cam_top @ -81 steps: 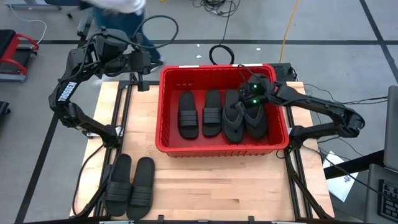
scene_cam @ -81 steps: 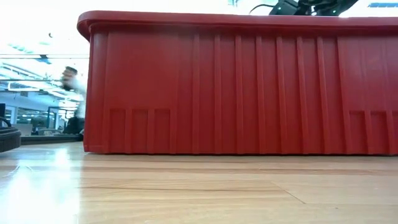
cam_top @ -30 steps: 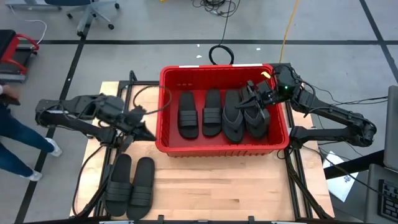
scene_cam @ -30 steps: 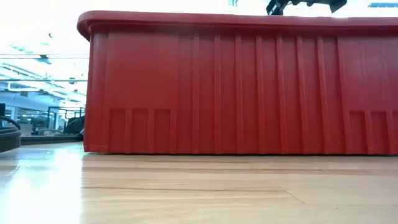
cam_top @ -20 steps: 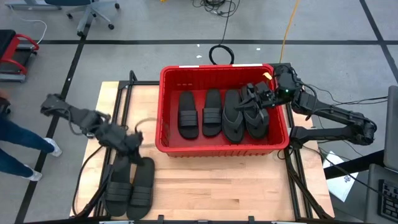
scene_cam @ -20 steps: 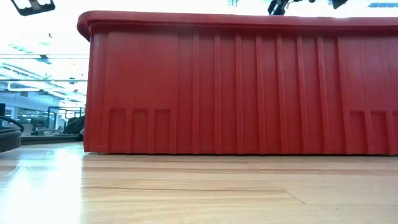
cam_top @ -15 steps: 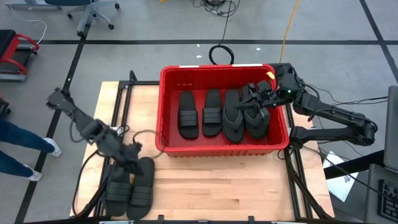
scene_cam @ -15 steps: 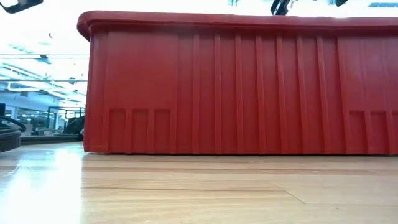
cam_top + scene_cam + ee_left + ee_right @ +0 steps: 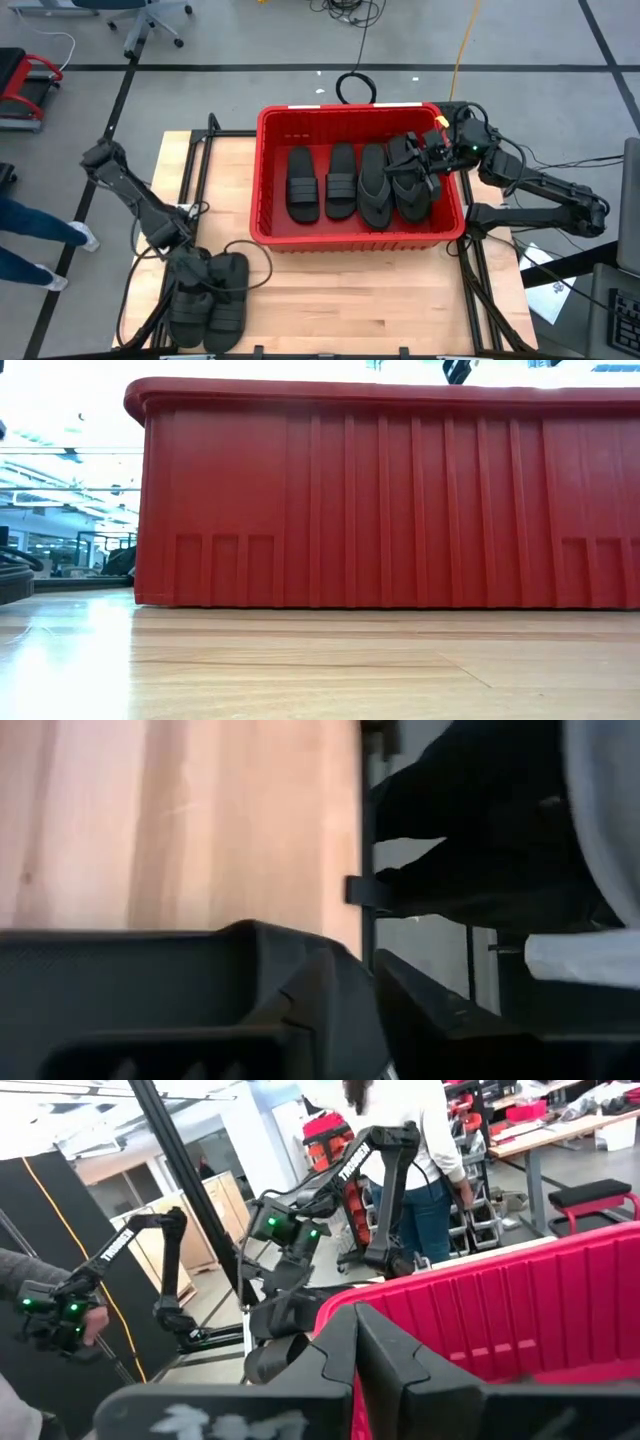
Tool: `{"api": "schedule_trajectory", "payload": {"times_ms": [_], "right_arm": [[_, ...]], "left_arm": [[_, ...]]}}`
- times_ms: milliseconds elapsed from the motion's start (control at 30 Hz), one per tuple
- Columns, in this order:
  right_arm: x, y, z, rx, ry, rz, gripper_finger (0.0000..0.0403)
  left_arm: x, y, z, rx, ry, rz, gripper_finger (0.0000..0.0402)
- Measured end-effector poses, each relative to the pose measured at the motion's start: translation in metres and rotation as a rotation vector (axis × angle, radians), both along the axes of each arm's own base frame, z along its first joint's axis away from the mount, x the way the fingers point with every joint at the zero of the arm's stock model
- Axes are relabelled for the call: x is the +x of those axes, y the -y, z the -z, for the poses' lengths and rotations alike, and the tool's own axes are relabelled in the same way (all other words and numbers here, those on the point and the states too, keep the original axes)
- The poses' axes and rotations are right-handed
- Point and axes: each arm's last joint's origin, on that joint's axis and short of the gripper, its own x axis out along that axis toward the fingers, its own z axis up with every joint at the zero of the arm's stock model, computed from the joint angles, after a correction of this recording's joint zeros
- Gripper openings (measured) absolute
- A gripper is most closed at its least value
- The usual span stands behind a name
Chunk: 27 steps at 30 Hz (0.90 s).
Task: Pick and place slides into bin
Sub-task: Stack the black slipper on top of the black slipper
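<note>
The red bin (image 9: 350, 109) stands at the table's far middle and fills the low view (image 9: 380, 490). Several black slides lie side by side on its floor: two with wide straps (image 9: 304, 184) (image 9: 341, 181) and two thong ones (image 9: 375, 187) (image 9: 413, 188). Two more wide-strap slides (image 9: 186, 312) (image 9: 229, 306) lie flat on the wood at the near left. My left gripper (image 9: 194, 274) hangs low over their far ends; touch cannot be told. My right gripper (image 9: 413, 158) is shut, holds nothing, and hovers level over the bin's right part (image 9: 355, 1320).
Bare wood (image 9: 380, 300) lies in front of the bin. A slack cable (image 9: 250, 262) loops beside the two table slides. A coiled cable (image 9: 355, 88) lies on the floor beyond the bin. A person's leg (image 9: 25, 232) shows at the left edge.
My left gripper has swung from beside the bin's left wall toward the table's near edge and gone down, tipping downward, until it hangs over the far ends of the two table slides. The slides have not moved.
</note>
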Motion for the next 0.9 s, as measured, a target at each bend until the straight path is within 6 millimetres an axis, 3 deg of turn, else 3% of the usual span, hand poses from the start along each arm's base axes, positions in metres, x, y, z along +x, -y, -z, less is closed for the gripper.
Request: {"api": "schedule_trajectory", "payload": {"times_ms": [300,467,633,900], "right_arm": [[-0.001,-0.002,0.006,0.053,-0.070,-0.054,0.0000],[-0.001,-0.002,0.008,0.078,-0.094,-0.055,0.0000],[-0.002,-0.002,0.009,0.090,-0.098,-0.055,0.0000],[-0.002,-0.002,0.008,0.111,-0.103,-0.053,0.0000]], "left_arm": [[0.014,-0.001,0.013,-0.023,-0.110,0.039,0.0214],[0.015,0.000,0.025,0.047,-0.160,0.102,0.0264],[0.018,0.005,0.042,0.101,-0.248,0.161,0.0279],[0.028,0.017,0.064,0.092,-0.299,0.271,0.0258]]}}
